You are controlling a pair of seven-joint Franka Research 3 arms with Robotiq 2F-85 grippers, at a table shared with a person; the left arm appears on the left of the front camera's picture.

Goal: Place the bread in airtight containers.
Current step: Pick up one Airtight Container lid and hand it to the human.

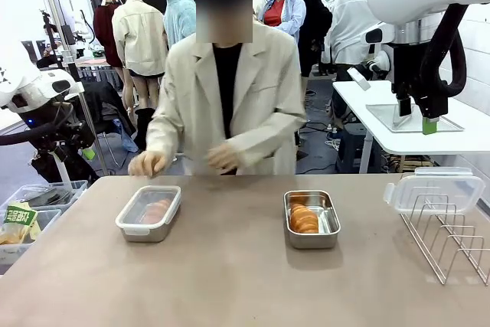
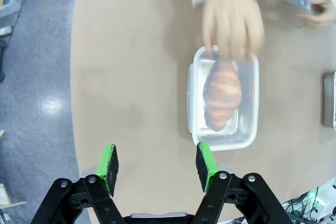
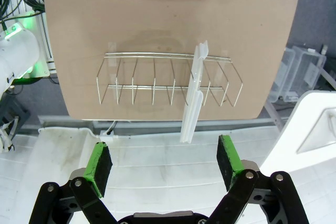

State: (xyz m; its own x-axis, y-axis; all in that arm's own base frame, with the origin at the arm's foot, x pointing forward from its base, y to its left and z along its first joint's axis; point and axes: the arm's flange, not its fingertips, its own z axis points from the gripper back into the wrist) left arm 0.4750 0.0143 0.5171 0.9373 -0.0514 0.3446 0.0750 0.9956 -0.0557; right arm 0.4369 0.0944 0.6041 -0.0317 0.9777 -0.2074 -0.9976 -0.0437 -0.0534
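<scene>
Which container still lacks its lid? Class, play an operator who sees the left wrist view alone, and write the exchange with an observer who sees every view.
Operator: My view has one lidded container. And the other?
Observer: The open container, on the robot's right, holds bread and has no lid.
Operator: Where is its lid?
Observer: A clear lid stands in the wire rack at the table's right end.
Operator: Is the right tool near it?
Observer: The right tool hangs above the rack, open and empty.
</scene>
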